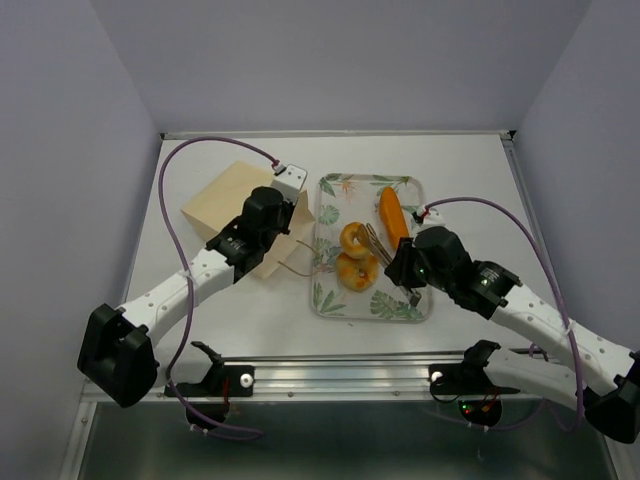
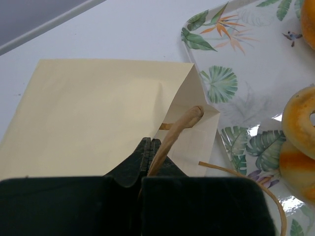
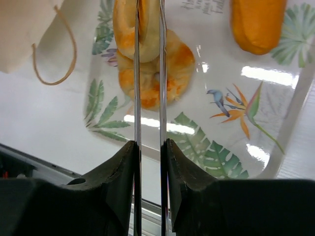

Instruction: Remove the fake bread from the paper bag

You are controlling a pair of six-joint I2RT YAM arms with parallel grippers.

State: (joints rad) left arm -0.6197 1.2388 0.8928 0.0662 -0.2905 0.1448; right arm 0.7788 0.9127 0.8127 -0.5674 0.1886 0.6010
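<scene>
The tan paper bag (image 1: 240,205) (image 2: 88,113) lies left of the tray, its mouth toward the tray. My left gripper (image 1: 262,222) (image 2: 148,145) is shut at the mouth edge, where a brown handle (image 2: 179,128) runs along its fingers. The inside of the bag is hidden. Fake bread lies on the tray: a long loaf (image 1: 393,215) (image 3: 258,24) and two ring buns (image 1: 355,238) (image 1: 357,270) (image 3: 147,83), one overlapping the other. My right gripper (image 1: 405,268) (image 3: 149,145) is shut on metal tongs (image 1: 374,240) (image 3: 137,73), whose blades straddle the upper ring bun (image 3: 147,29).
The leaf-patterned white tray (image 1: 400,305) (image 2: 246,59) (image 3: 236,147) sits mid-table, right of the bag. A loose handle loop (image 1: 295,270) (image 3: 54,64) sticks out in the air from the bag's mouth toward the tray. The metal rail runs along the near edge.
</scene>
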